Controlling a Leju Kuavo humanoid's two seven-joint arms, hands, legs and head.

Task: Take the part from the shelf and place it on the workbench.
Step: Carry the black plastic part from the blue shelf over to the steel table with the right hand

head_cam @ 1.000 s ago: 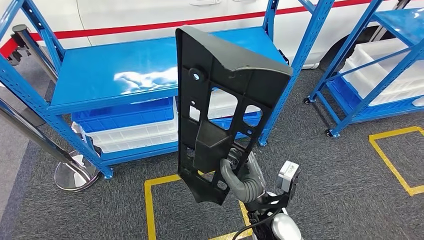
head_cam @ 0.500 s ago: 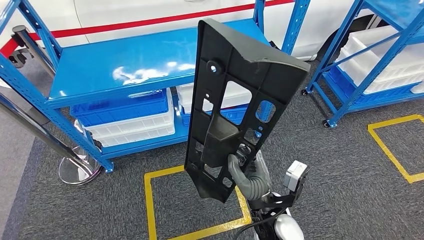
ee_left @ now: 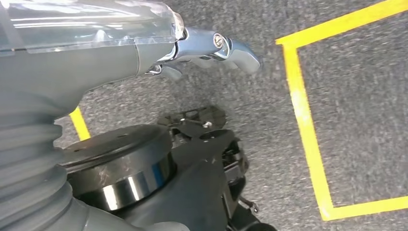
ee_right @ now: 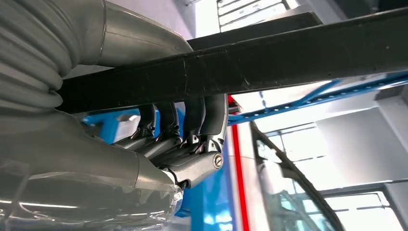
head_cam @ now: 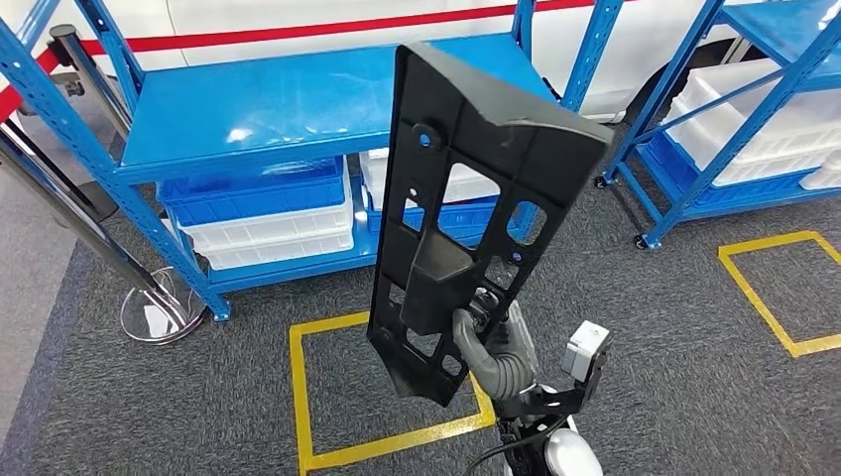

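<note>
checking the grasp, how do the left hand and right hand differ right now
The right hand grips the black part, raised upright before the blue shelf; the left hand holds nothing. The right hand's fingers curl around the part's edge; the left hand hangs over the carpet. Both have grey ribbed covers.

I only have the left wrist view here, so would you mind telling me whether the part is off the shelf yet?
Observer: Yes. The right hand holds the part upright, in front of the shelf and clear of it.
Operator: Thank you. How is it gripped?
Observer: The fingers wrap over its side edge, thumb on the other face.
Operator: And my left hand?
Observer: You see that yourself: the left hand holds nothing, fingers extended, above the carpet.
</note>
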